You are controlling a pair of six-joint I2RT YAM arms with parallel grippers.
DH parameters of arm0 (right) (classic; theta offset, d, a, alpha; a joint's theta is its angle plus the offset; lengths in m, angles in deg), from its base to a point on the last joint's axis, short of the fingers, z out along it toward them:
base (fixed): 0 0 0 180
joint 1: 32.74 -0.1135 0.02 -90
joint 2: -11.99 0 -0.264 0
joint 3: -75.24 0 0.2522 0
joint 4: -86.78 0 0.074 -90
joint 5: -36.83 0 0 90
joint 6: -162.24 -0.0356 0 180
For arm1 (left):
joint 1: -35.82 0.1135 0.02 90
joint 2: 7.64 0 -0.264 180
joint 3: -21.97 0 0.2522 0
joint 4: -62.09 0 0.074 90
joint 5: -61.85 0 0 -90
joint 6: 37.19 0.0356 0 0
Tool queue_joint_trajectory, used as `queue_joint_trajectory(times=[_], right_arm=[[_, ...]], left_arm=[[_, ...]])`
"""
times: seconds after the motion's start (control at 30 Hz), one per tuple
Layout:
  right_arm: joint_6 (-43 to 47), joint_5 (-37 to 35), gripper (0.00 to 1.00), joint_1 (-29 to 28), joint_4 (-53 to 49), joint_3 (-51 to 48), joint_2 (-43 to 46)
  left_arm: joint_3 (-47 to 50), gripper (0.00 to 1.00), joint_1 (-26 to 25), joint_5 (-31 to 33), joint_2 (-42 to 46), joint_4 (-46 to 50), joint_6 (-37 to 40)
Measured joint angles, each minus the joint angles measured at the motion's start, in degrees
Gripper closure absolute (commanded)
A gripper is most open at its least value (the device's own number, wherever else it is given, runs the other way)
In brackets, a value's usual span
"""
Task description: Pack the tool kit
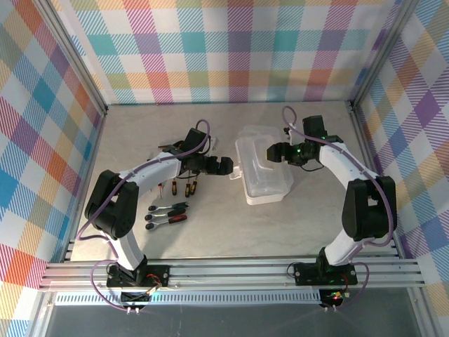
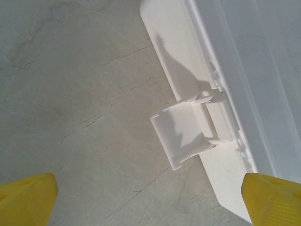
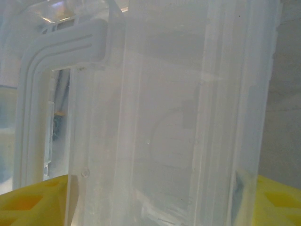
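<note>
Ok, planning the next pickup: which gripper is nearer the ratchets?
Left. The left gripper hovers behind and right of the ratchets; the right gripper is farther right, with the case between its fingers.

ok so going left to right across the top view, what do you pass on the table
loose hand tools → left gripper → clear case → right arm

Clear, glossy plastic case (image 1: 263, 172) on matt table (image 1: 231, 232).

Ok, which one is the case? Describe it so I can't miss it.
On the grey table, look right of centre. The case lies there: a clear, pale plastic box, far bigger than the small tools with coloured handles lying to its left.
</note>
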Motion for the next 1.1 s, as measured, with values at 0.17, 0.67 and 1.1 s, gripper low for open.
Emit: queue_joint_trajectory(times=[0.17, 0.67, 1.1], right_arm=[[-2.40, 7.17, 0.52, 3.02, 5.53, -3.37, 0.33], [-8.55, 17.16, 0.52, 6.19, 16.59, -9.01, 0.33], [-9.77, 19.45, 0.51, 6.51, 18.75, -9.53, 0.33]], left_arm=[[-0.59, 0.00, -0.37, -0.50, 0.13, -0.44, 0.00], [-3.91, 0.00, -3.61, -11.23, 2.10, -13.88, -1.18], [-6.23, 0.00, -4.42, -16.44, -4.31, -24.00, -6.62]])
